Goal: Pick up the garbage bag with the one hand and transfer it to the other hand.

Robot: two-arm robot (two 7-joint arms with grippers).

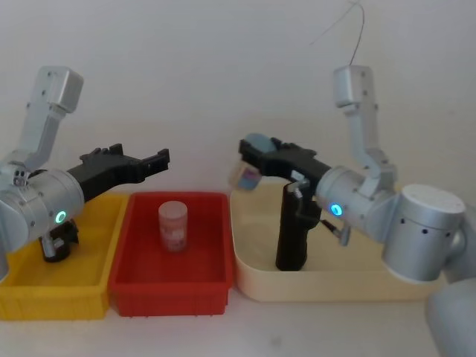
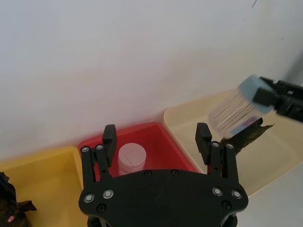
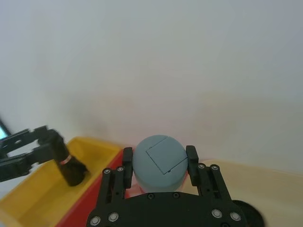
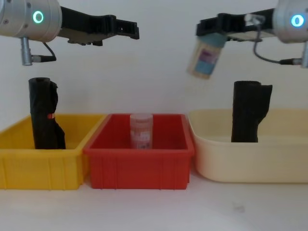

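Right gripper (image 1: 249,155) clamps a blue-capped pale bottle (image 4: 206,57); left gripper (image 1: 162,159) spread wide, empty

The right gripper's fingers close on the cap, the bottle hanging tilted above the inner edge of the cream plastic tray (image 1: 349,286), where one upright black rolled garbage bag (image 4: 248,111) stands; the left gripper hovers over the red plastic bin (image 1: 167,286), which holds a small white jar (image 1: 173,225); a second black roll (image 4: 44,113) stands in the yellow bin (image 4: 43,168)
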